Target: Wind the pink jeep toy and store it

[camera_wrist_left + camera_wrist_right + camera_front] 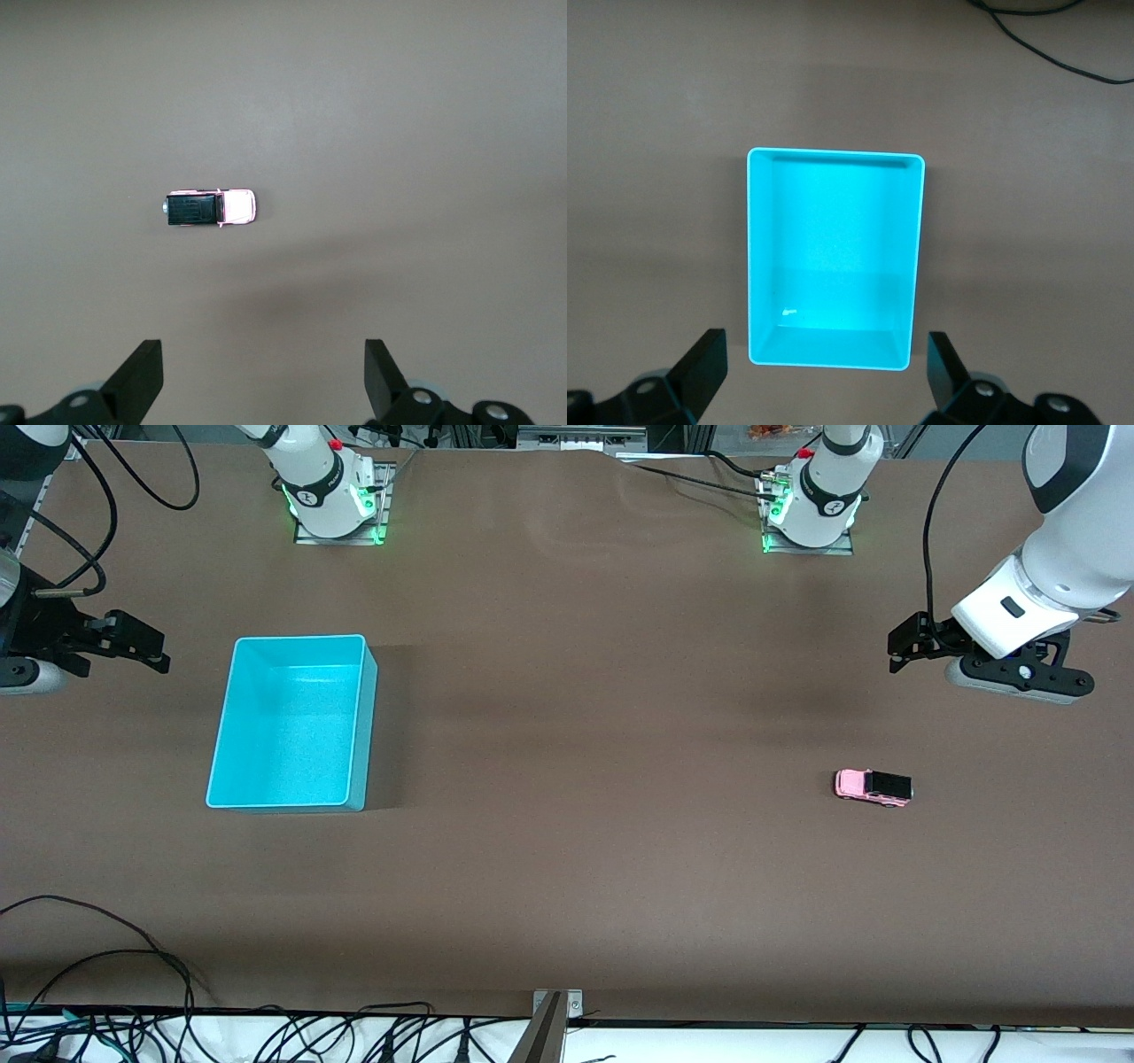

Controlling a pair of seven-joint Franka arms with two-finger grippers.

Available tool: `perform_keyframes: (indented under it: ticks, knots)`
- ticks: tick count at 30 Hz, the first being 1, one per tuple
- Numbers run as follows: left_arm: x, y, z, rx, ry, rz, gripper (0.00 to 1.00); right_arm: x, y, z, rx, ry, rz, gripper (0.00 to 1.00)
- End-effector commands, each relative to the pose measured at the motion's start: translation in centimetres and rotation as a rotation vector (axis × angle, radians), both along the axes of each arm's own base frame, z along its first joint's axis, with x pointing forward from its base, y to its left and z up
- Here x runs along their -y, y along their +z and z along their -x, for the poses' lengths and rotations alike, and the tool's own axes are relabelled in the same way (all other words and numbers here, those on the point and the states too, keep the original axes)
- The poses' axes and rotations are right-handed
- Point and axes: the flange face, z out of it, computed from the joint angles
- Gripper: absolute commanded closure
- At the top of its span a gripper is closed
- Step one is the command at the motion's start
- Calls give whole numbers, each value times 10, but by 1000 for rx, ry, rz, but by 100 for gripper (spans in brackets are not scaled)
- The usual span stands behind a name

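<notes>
A: Front view, noting poses. The left arm comes from its base, bends down at the table's edge, and its left gripper (899, 657) hangs in the air over bare table at the left arm's end, pointing straight down, fingers spread wide with nothing between them.

B: Agreed. The left wrist view shows both fingertips (142, 376) well apart, and the pink jeep toy (211, 208) on the table below, untouched.

A: Jeep position: standing on its wheels on the brown table (567, 850), toward the left arm's end, nearer the front camera than the left gripper. Black roof up, pink hood pointing toward the right arm's end.

B: Right arm?

A: Waiting at its own end. The right gripper (159, 657) hovers just beside the turquoise bin (221, 726), jaws also wide open and empty.

B: The right wrist view looks straight down into the bin (757, 266). It sits well apart from the jeep.
</notes>
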Motion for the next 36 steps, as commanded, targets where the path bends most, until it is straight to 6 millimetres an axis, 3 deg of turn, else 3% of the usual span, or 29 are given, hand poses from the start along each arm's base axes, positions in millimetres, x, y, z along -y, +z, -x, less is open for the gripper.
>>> perform_keyframes:
  ticks: [1,36]
  knots:
    - [-6,7,-2,-5,-14,27,0,0,7,5,-21,-2,0,0]
    - [-4,9,-6,1,-11,28,0,1,8,5,-18,-4,0,0]
